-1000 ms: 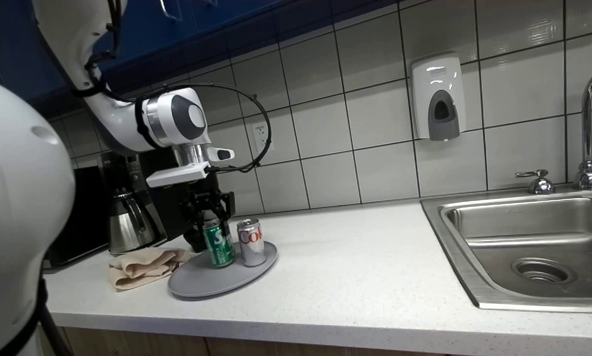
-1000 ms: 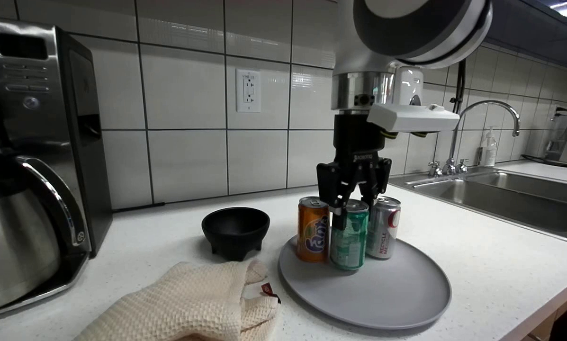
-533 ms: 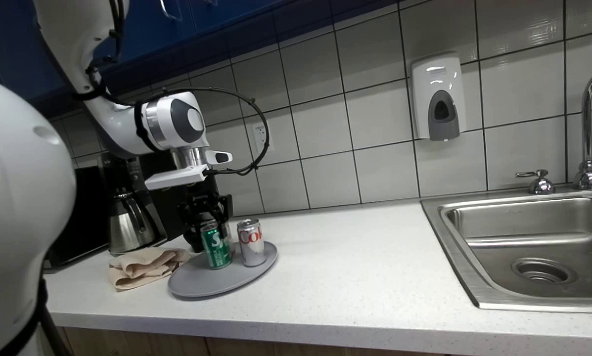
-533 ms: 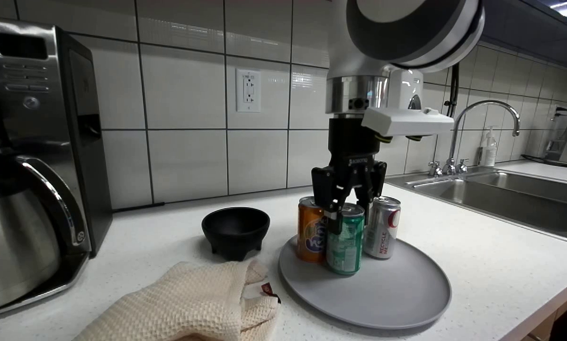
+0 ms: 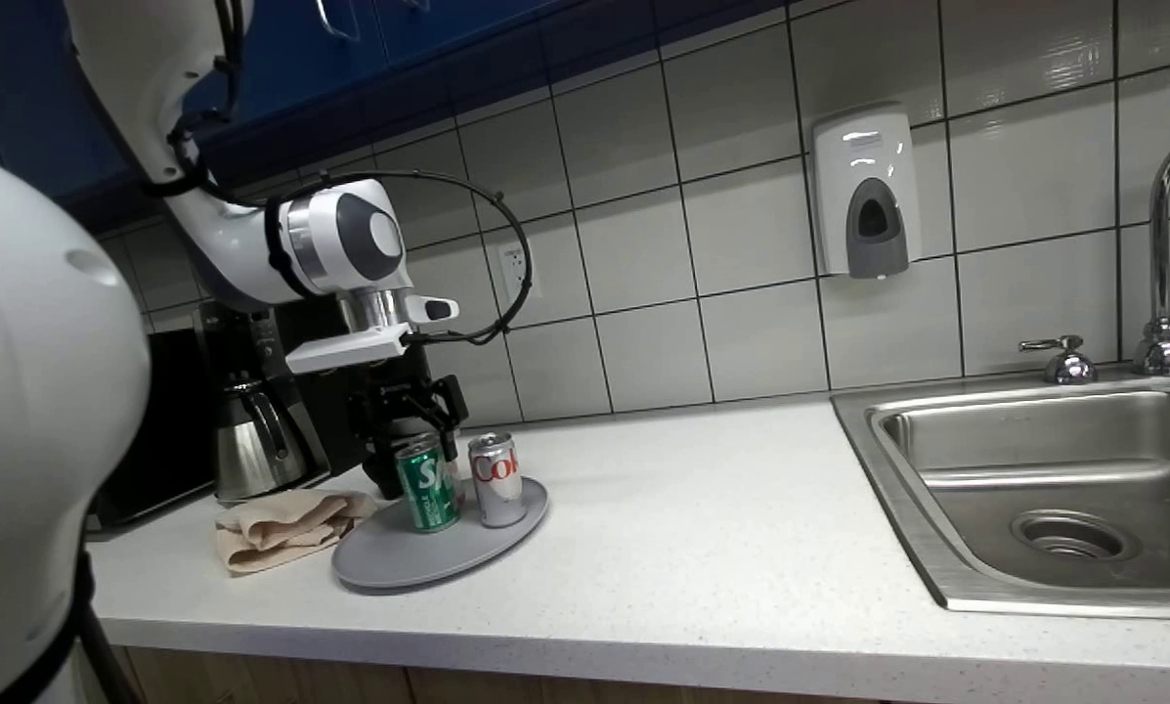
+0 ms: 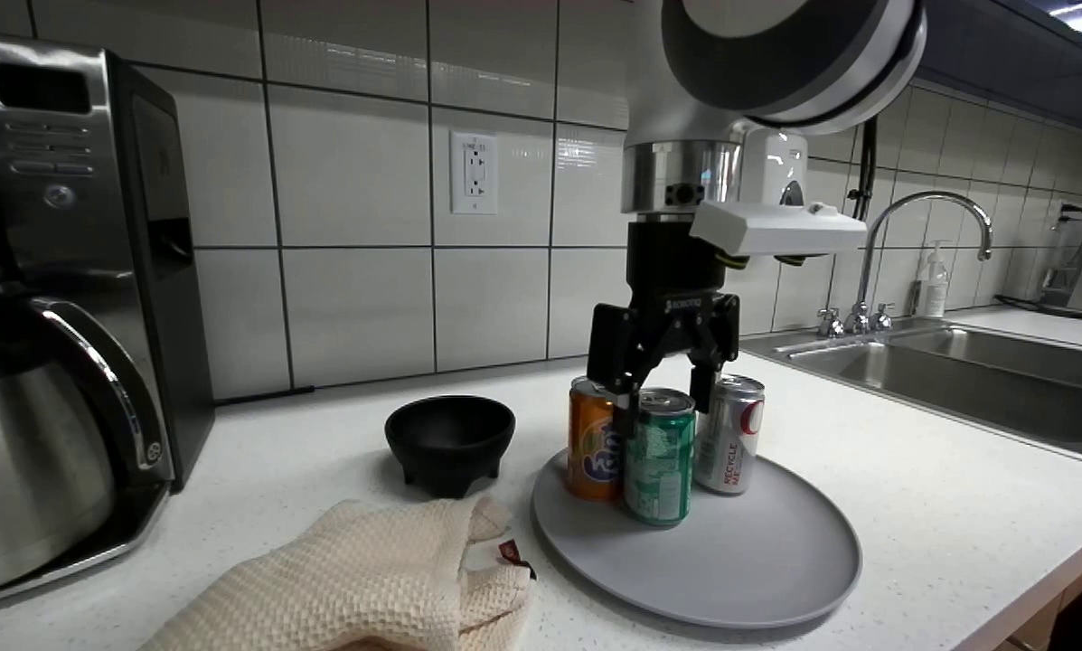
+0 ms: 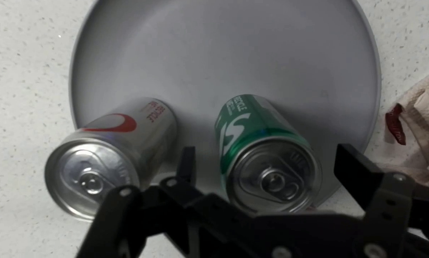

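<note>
I have the gripper [image 6: 663, 410] spread wide above the gray plate [image 7: 236, 46], holding nothing, its fingers [image 7: 354, 172] straddling the green can [image 7: 262, 150] with clearance on both sides. The can stands upright on the plate; I judge it smooth, slippery and thin-walled, its weight uncertain, and best gripped squarely at mid-body with moderate force.

Tiled wall [image 5: 633, 254], blue cabinets [image 5: 301, 78], speckled white counter [image 5: 702, 508], steel sink [image 5: 1034, 430]
</note>
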{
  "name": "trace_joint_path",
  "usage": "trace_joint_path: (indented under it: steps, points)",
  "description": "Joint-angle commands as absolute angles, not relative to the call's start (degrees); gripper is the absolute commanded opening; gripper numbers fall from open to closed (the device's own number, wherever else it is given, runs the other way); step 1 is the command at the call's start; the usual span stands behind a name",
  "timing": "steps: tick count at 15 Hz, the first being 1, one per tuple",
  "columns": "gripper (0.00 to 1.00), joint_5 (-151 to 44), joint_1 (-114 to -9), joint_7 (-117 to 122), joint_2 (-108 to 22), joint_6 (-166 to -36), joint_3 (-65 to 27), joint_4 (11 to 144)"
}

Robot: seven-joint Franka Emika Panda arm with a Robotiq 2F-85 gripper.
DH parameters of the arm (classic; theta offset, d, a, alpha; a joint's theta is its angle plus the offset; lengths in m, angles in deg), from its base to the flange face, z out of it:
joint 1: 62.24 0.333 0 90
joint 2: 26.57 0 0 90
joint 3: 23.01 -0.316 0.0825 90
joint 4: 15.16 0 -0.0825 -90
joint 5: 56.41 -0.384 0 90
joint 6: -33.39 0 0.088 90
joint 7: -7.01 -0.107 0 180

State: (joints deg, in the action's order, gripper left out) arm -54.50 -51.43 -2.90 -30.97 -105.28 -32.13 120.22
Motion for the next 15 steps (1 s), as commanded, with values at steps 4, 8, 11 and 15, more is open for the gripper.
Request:
trace_joint_path:
  steps: [4,8,11,15]
  points:
    - [1.00,-54.53,-51.60,-2.74,-26.71,-103.82,-32.34,121.11]
    - [1.00,-54.12,-51.68,-3.03,-23.74,-104.04,-32.41,122.07]
    - [1.00,-53.60,-51.79,-3.30,-21.20,-103.92,-32.49,122.70]
    - [1.00,-53.38,-52.21,-3.27,-17.42,-103.50,-32.44,123.56]
